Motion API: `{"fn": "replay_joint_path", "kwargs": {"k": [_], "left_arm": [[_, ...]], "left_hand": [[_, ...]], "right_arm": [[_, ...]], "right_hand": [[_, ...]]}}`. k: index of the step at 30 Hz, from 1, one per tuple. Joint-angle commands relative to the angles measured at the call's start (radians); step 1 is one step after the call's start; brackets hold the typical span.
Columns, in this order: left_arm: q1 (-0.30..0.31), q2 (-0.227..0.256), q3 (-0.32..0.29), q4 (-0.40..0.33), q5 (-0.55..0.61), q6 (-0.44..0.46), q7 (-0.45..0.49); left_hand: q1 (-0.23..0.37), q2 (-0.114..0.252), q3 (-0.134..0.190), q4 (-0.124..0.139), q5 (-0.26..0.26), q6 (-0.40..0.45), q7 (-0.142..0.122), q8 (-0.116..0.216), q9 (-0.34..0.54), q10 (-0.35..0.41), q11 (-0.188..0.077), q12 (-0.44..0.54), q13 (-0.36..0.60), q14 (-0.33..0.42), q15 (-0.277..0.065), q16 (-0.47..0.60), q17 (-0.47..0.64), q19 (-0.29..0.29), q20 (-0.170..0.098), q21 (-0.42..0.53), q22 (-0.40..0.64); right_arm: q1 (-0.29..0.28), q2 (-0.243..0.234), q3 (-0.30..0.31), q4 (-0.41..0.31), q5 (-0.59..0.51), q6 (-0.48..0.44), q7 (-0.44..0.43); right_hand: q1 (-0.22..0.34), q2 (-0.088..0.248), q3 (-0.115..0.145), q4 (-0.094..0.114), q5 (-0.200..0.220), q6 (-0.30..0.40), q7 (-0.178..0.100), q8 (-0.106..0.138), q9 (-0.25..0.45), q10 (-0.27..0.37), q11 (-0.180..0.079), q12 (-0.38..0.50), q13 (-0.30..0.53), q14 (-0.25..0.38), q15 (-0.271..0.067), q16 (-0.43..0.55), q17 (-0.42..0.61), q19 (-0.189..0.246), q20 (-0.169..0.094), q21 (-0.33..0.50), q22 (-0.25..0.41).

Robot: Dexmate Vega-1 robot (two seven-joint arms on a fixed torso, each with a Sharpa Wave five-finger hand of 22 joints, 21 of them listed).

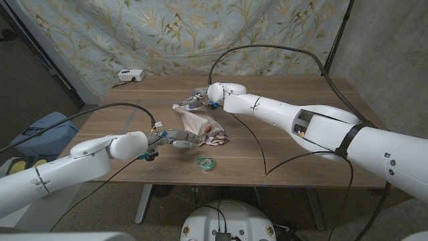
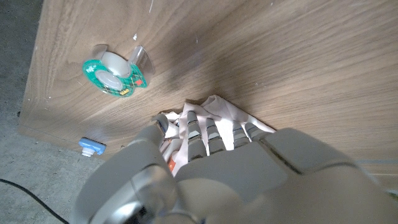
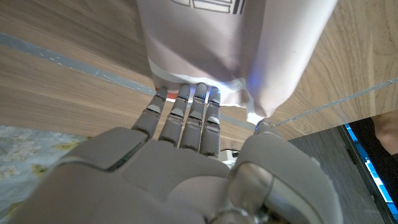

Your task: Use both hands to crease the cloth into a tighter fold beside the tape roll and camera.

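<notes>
Head view: a wooden table (image 1: 287, 150) before a leaf-patterned backdrop (image 1: 200, 33), cloth (image 1: 200, 124) mid-table, tape roll (image 1: 204, 162) near the front edge. Left hand (image 1: 170, 139) grips the cloth's near end, right hand (image 1: 200, 99) its far end. Wrist views show fingers (image 2: 199, 134) closed on fabric.
</notes>
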Motion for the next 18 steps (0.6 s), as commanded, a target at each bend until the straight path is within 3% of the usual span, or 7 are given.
{"fn": "replay_joint_path", "kwargs": {"k": [1,10,18], "left_arm": [[-0.006,0.001,0.001,0.012,-0.001,-0.016,-0.005],[-0.007,-0.001,0.001,0.02,-0.003,-0.023,-0.004],[-0.009,-0.004,0.001,0.023,-0.003,-0.02,-0.003]], "left_hand": [[0.011,0.003,-0.003,0.0,0.005,0.003,0.002,-0.002,0.003,0.001,-0.001,0.004,0.001,0.007,0.002,0.002,0.004,-0.01,-0.002,0.005,0.001],[0.012,0.003,-0.004,0.001,0.005,0.002,0.001,-0.003,0.003,0.001,-0.001,0.005,0.001,0.008,0.002,0.003,0.004,-0.01,-0.002,0.005,0.001],[0.012,0.003,-0.004,0.001,0.005,0.002,0.0,-0.002,0.003,0.002,0.0,0.005,0.001,0.007,0.002,0.002,0.004,-0.01,-0.002,0.005,0.001]], "right_arm": [[-0.003,0.025,-0.004,0.05,-0.013,0.028,0.002],[0.002,0.047,-0.007,0.098,-0.015,0.053,0.001],[-0.003,0.009,0.005,0.02,-0.021,0.02,0.008]], "right_hand": [[-0.015,-0.002,0.002,0.008,0.004,-0.01,0.001,0.004,0.003,0.002,-0.005,-0.004,0.003,-0.006,0.002,-0.002,0.001,-0.013,-0.001,-0.002,0.002],[-0.022,-0.003,0.001,0.011,0.005,-0.008,0.0,0.006,0.003,0.004,-0.007,-0.008,0.002,-0.013,0.004,-0.004,-0.002,-0.025,-0.002,-0.002,0.001],[-0.025,-0.003,0.001,0.012,0.006,-0.009,0.0,0.006,0.003,0.004,-0.007,-0.011,0.002,-0.015,0.004,-0.004,-0.004,-0.028,-0.001,-0.001,0.001]]}}
